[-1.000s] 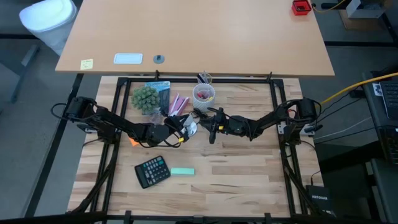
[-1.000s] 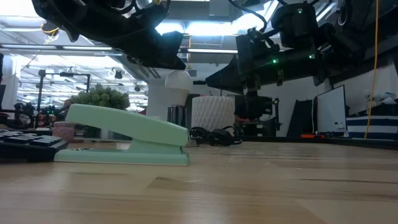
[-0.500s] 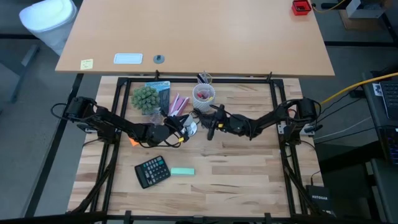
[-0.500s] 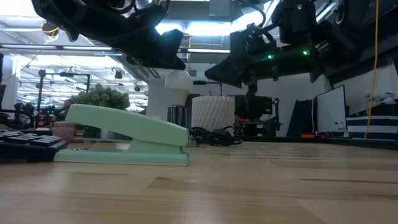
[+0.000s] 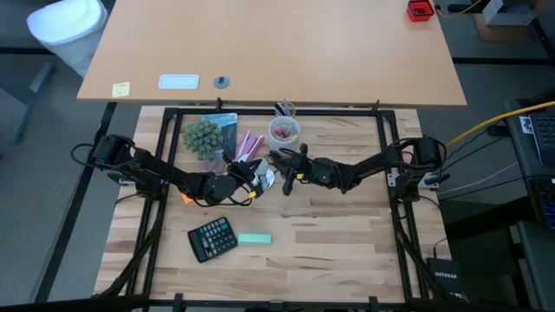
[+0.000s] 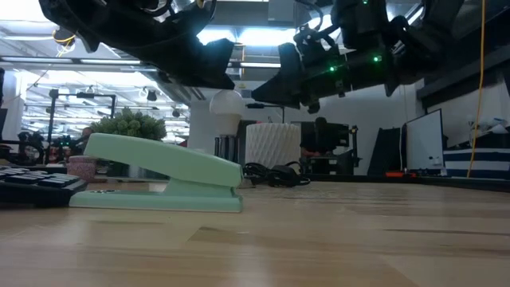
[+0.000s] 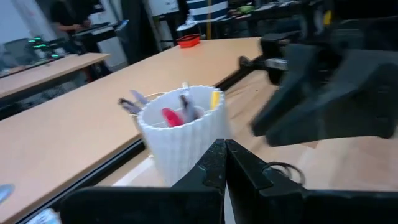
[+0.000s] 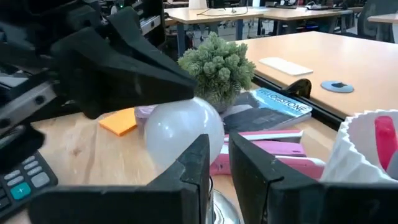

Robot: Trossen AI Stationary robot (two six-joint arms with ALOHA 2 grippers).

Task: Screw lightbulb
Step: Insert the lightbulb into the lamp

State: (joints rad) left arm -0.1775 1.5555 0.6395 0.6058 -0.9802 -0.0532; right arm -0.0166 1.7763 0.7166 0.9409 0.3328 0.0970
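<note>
Your left gripper [image 5: 250, 179], jaws shut, hovers by the small frosted-white glass lightbulb [image 8: 184, 131]; your right gripper [image 8: 214, 163], narrowly parted, holds nothing.

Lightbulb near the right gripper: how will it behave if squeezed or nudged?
The lightbulb looks smooth and round, so the right gripper would probably slip on it. Its shell is likely thin and fragile, so squeeze gently. Loose, it would probably roll.

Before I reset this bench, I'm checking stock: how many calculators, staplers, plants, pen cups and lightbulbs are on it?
calculator: 1
stapler: 2
plant: 1
pen cup: 1
lightbulb: 1
Total: 6
</note>
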